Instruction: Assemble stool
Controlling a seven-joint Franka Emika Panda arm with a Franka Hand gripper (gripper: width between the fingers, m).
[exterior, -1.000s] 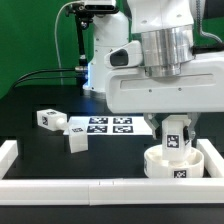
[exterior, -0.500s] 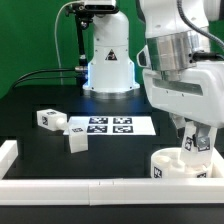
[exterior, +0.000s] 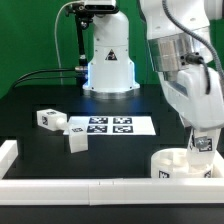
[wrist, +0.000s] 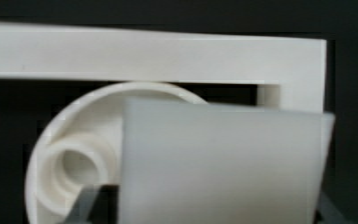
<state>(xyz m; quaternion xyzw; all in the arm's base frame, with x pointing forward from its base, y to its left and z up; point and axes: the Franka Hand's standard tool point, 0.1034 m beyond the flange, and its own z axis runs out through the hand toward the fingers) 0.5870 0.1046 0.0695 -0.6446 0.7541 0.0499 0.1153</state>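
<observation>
Exterior view, lower right: the gripper (exterior: 203, 147) pinches a leg (exterior: 203, 141) just over the seat (exterior: 172, 166), hemmed in by the corner rails (exterior: 80, 187); at centre-left two loose legs (exterior: 47, 118) (exterior: 75, 141) lie beside the marker board (exterior: 105, 126).

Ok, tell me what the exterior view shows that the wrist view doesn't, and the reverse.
Exterior only: two loose legs, the marker board and the arm's base. Wrist only: the round recess in the seat. Both: that seat, the white rail beside it, and the leg gripped in the end effector.
</observation>
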